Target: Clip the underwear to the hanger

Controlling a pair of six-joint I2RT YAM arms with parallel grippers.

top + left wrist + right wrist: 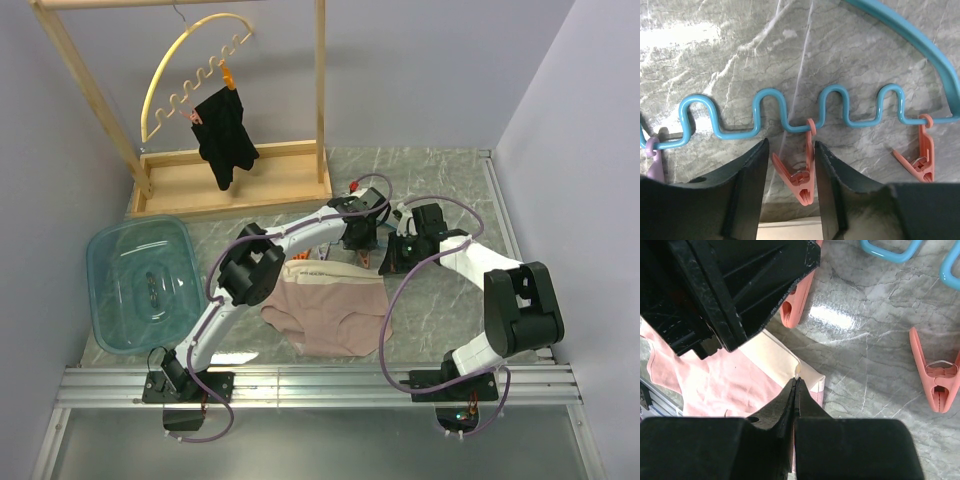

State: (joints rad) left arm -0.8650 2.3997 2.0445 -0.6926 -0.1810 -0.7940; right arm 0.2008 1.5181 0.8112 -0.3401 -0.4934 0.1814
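Observation:
The pink-beige underwear lies flat on the marble table, its cream waistband toward the arms. My right gripper is shut on the waistband's lifted edge; in the top view it sits at the garment's far right corner. The light-blue hanger lies on the table, mostly hidden under the arms from above. One of its orange clips sits between the fingers of my left gripper, which stands open astride it, the right finger against one clip handle. The clip's own mouth is closed.
A second orange clip and a purple one hang on the hanger's wavy edge. A wooden rack at the back holds a yellow hanger with a black garment. A teal bin sits at the left.

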